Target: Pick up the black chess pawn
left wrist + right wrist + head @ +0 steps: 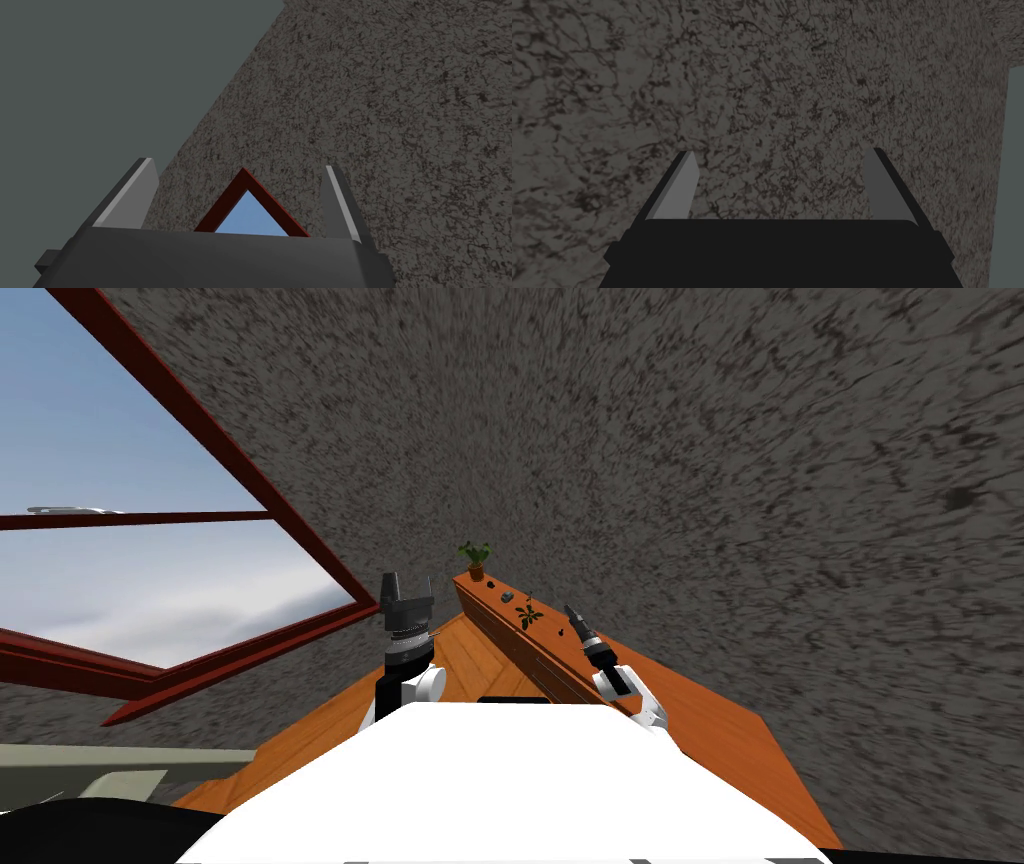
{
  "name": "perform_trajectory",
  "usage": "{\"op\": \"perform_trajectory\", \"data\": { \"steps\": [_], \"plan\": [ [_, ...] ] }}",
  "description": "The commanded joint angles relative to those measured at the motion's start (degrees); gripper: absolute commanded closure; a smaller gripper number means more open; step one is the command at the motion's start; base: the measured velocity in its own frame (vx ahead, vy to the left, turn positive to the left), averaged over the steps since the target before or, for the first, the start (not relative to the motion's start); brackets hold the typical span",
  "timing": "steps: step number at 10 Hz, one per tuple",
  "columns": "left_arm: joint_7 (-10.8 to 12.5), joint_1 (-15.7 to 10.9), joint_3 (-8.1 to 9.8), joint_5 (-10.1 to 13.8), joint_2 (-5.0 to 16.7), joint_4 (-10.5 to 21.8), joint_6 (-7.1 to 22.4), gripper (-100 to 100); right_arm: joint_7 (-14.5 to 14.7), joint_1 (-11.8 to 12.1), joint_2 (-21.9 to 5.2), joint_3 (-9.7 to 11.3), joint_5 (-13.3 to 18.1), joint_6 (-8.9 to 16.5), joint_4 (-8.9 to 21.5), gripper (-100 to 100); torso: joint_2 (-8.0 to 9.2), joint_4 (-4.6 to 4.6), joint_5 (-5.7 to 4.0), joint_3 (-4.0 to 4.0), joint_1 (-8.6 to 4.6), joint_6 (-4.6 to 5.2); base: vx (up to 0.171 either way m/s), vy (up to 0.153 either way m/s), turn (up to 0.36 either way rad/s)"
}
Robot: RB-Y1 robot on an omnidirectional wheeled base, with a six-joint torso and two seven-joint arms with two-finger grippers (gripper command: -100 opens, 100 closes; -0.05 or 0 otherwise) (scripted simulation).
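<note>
Now right claw (574, 614) gapes at ledge (548, 640).

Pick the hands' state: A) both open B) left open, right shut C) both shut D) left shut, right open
A: the left hand and the right hand both stand wide open in their wrist views, gripping nothing.

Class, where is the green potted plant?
Head view: the green plant in a brown pot stands far along the orange wooden ledge, beyond the right gripper.
</note>
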Motion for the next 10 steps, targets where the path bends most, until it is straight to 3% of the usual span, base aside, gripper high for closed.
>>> {"op": "perform_trajectory", "data": {
  "steps": [1, 2, 4, 9, 10],
  "plan": [
    [0.0, 0.0, 0.0, 0.0, 0.0, 0.0, 0.0, 0, 0.5, -0.4, -0.1, 0.7, 1.4, 1.5, 2.8, -100, 0.0, 0.0, 0.0, 0.0, 0.0, 0.0, 0.002, -0.031, 0.099],
    [0.0, 0.0, 0.01, 0.0, 0.0, 0.0, 0.0, 0, 1.0, -1.5, -1.2, 1.2, 3.3, 2.4, 4.2, -100, 0.01, -0.01, -0.01, 0.0, 0.0, 0.05, 0.002, -0.02, 0.168],
    [0.0, 0.0, 0.01, 0.0, 0.0, 0.0, 0.0, 0, 1.0, -1.5, -1.2, 1.2, 3.3, 2.4, 6.7, -100, -0.01, -0.01, 0.0, -0.01, 0.04, 0.04, 0.003, -0.012, 0.055],
    [0.0, 0.0, 0.01, 0.0, 0.0, 0.0, 0.0, 0, 2.2, -4.3, -4.4, 2.6, 9.0, 5.3, 17.2, -100, -0.03, -0.01, 0.0, -0.02, 0.03, 0.05, 0.006, -0.017, 0.187],
    [0.0, 0.0, 0.0, 0.0, 0.0, 0.0, 0.0, 0, 2.2, -4.3, -4.4, 2.6, 9.0, 5.3, 17.9, -100, -0.02, 0.0, 0.0, -0.01, 0.03, 0.02, 0.007, -0.025, 0.106]
  ]
}}
